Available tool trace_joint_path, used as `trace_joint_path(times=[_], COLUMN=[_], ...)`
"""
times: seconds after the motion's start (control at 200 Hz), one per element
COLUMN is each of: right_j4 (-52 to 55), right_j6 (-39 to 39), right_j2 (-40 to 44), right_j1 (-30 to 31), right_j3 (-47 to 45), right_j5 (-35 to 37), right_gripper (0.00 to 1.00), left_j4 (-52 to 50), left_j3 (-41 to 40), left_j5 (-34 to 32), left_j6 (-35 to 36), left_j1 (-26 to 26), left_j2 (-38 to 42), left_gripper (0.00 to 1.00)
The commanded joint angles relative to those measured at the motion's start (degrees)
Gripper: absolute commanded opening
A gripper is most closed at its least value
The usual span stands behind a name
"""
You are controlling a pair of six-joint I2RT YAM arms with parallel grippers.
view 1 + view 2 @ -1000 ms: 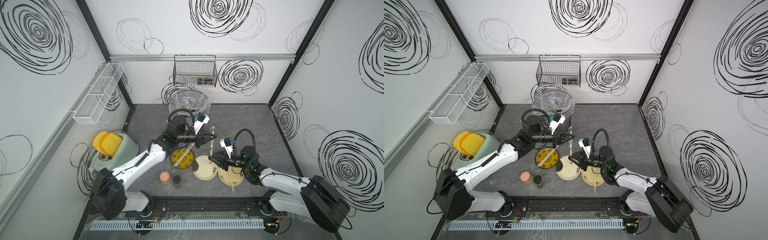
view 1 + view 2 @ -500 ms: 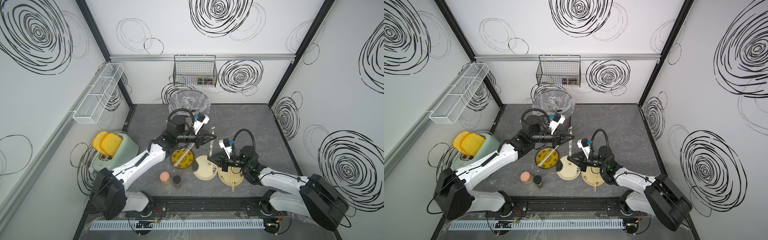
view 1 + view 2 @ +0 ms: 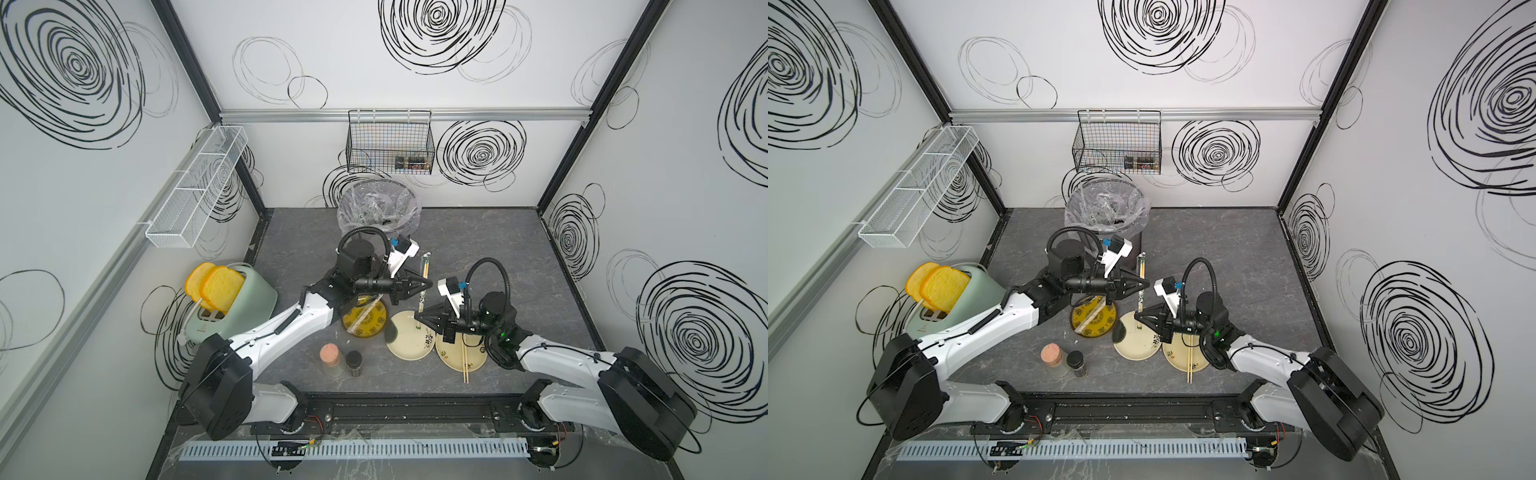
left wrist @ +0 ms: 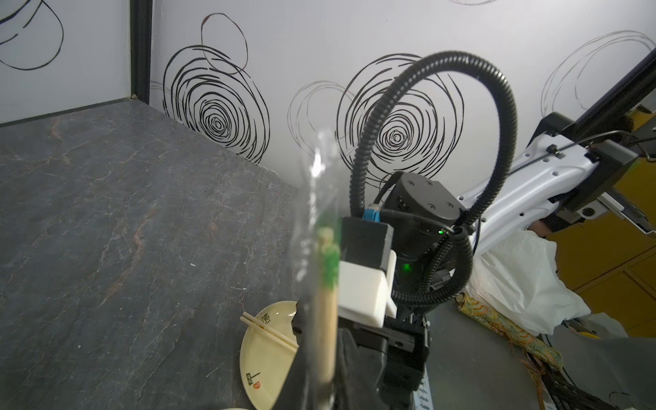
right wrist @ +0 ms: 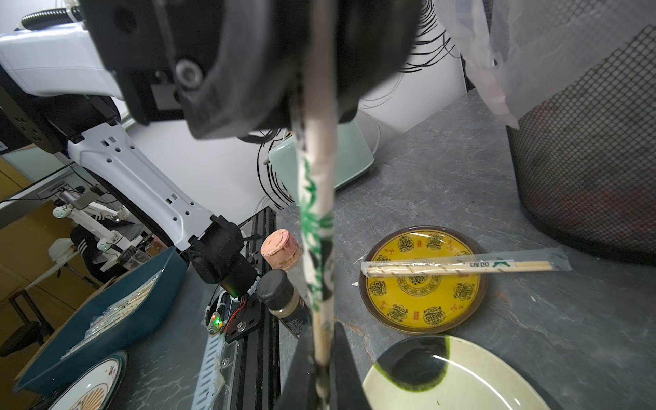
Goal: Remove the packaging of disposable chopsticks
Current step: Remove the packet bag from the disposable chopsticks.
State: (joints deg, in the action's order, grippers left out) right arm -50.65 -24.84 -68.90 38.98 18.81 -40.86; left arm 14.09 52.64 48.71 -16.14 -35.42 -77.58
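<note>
Right wrist view: right end effector (image 5: pixel 321 376) clamped on one end of the disposable chopsticks (image 5: pixel 321 159), sleeved in their packaging (image 5: pixel 309 227); left end effector (image 5: pixel 316 99) jaws flank it farther along, whether pinching I cannot tell.

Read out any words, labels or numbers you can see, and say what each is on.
Nothing reads clearly.
Flat sleeve on the yellow plate: dark characters, green mark, blurred.
Yellow plate: red and black characters, too small.
Cream plate: black brush characters, red seal, illegible.
Raised sleeve: green print, blurred.
Toaster: front label, too small.
</note>
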Motion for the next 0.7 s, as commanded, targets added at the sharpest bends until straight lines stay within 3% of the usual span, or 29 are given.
trace_joint_path(times=[0.0, 0.15, 0.36, 0.445, 0.595, 0.695], right_j4=[-1.82, -1.96, -1.91, -1.91, -1.46, -1.16], right_j6=[-0.55, -0.55, -0.56, -0.47, 0.05, 0.31], right_j2=[1.10, 1.56, 1.28, 1.23, 1.29, 1.48], right_j1=[0.04, 0.04, 0.13, 0.35, 0.66, 0.92], right_j3=[0.62, 0.31, 0.40, 0.48, 0.53, 0.62], right_j5=[1.46, 2.05, 2.20, 2.31, 2.63, 2.85], right_gripper=[0.00, 0.00, 0.00, 0.00, 0.00, 0.00], left_j4=[3.82, 6.64, 8.58, 6.52, -1.61, -4.53], left_j3=[-2.30, -5.79, -7.13, -4.97, 3.16, 7.43], left_j5=[1.99, 1.54, 0.22, -0.71, -1.97, -2.00], left_j6=[-1.25, -2.67, -3.52, -2.04, 2.19, 3.90], left_j1=[-1.00, -2.30, -2.88, -2.19, 1.00, 2.09], left_j2=[1.37, 1.95, 3.30, 4.47, 5.01, 3.90], left_gripper=[0.16, 0.12, 0.15, 0.24, 0.54, 0.69])
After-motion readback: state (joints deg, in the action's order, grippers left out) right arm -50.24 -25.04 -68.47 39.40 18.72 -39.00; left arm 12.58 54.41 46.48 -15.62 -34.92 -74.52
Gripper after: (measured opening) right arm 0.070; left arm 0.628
